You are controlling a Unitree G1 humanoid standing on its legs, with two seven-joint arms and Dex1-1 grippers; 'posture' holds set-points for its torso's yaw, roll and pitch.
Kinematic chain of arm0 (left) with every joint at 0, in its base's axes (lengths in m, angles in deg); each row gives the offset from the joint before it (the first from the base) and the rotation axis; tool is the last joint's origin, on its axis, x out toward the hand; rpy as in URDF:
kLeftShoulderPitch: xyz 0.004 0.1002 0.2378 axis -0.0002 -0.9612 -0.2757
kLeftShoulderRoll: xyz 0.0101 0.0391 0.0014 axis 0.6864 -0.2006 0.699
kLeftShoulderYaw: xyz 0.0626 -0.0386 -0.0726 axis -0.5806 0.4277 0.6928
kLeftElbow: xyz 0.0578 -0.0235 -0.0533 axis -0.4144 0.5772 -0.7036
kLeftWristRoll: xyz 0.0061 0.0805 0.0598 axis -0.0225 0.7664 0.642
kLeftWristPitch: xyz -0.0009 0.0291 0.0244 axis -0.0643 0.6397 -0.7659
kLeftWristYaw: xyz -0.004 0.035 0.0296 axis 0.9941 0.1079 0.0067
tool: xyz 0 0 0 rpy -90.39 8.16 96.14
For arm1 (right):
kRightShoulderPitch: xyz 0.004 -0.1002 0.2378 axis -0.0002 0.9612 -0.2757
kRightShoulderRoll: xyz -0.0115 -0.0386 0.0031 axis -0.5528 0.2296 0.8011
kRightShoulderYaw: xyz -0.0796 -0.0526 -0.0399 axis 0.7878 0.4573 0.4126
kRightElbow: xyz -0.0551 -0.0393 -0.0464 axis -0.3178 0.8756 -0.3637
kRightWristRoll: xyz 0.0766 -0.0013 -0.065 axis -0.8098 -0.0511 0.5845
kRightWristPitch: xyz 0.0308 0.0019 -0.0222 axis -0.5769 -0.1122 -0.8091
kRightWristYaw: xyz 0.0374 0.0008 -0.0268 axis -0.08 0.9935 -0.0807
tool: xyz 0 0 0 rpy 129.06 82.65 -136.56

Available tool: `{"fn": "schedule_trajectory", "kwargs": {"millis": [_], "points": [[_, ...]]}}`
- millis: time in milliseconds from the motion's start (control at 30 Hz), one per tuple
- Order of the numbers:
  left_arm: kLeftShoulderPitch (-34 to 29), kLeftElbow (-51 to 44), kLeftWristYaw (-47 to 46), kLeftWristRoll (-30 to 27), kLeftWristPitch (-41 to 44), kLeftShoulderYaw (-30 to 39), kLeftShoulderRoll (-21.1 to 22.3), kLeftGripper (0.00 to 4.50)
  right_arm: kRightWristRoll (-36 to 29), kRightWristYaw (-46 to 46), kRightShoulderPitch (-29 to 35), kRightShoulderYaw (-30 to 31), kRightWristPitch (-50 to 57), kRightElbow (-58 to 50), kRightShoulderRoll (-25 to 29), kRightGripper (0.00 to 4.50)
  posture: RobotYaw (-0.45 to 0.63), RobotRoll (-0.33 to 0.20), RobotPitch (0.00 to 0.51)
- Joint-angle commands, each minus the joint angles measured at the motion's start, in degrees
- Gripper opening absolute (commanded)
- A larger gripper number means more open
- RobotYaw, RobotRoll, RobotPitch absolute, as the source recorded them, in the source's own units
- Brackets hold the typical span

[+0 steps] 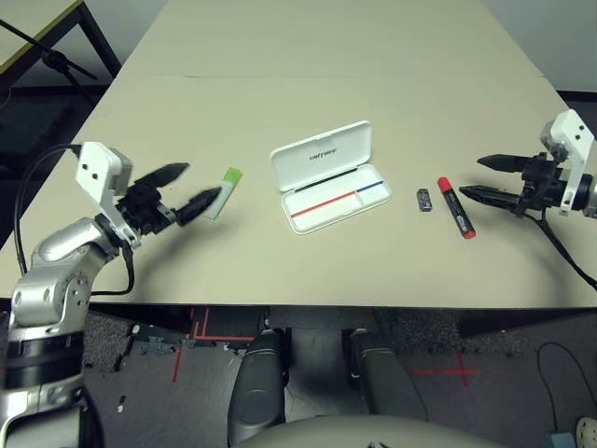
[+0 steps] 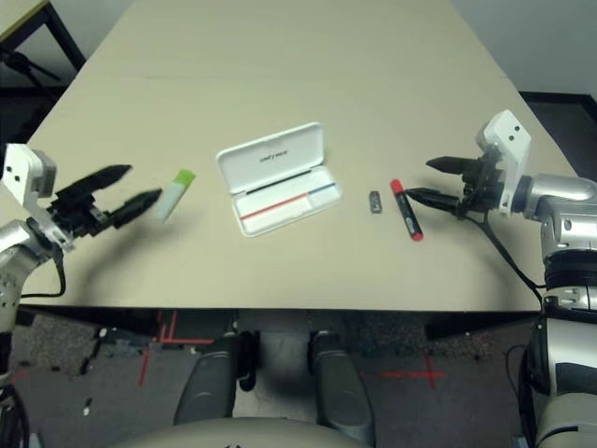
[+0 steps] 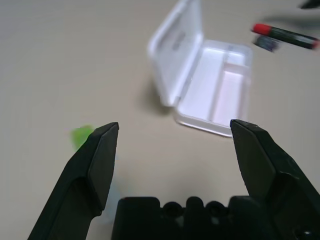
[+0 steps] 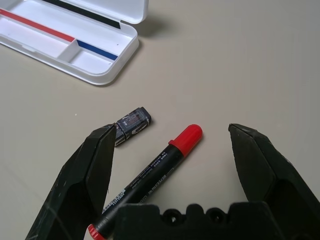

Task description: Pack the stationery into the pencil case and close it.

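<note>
The white pencil case (image 1: 322, 154) lies open in the middle of the table, lid up and the red-and-blue striped tray (image 4: 95, 62) empty. The green-and-white highlighter (image 1: 225, 191) lies left of it, just past the tips of my open left gripper (image 1: 201, 182). Right of the case are the small dark grey eraser (image 1: 424, 200) and the red marker (image 1: 456, 207) with its black label. My open right gripper (image 1: 471, 177) hovers just right of the marker. In the right wrist view the marker (image 4: 155, 170) and the eraser (image 4: 132, 122) lie between the spread fingers (image 4: 95, 165), untouched.
The beige table (image 1: 308, 75) stretches far behind the case. Its front edge runs close below the items. A second table's corner (image 1: 28, 28) and a dark stand are off to the far left.
</note>
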Motion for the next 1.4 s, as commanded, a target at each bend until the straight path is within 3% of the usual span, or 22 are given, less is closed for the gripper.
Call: {"fn": "schedule_trajectory", "kwargs": {"millis": [33,200,600,1400], "points": [[1.2,-4.4,1.2,-1.3,4.6,-4.2,1.5,4.48,1.1,0.4,-0.7,1.2,-0.8,1.6,0.0,4.50,0.05,0.000,0.173],[4.7,-7.0,0.7,0.4,8.7,-10.7,1.8,4.48,1.4,0.7,-1.2,1.7,-1.2,2.4,-0.1,4.50,0.05,0.000,0.174],[13.1,-2.6,1.8,12.7,7.9,-28.3,-0.4,4.48,1.5,1.5,-0.2,2.3,-0.7,0.6,-0.4,4.50,0.03,0.000,0.167],[25.7,9.7,3.4,24.7,8.2,-38.3,-9.6,4.48,1.7,1.6,1.3,2.4,0.5,-2.4,-1.0,4.50,0.01,0.000,0.162]]}}
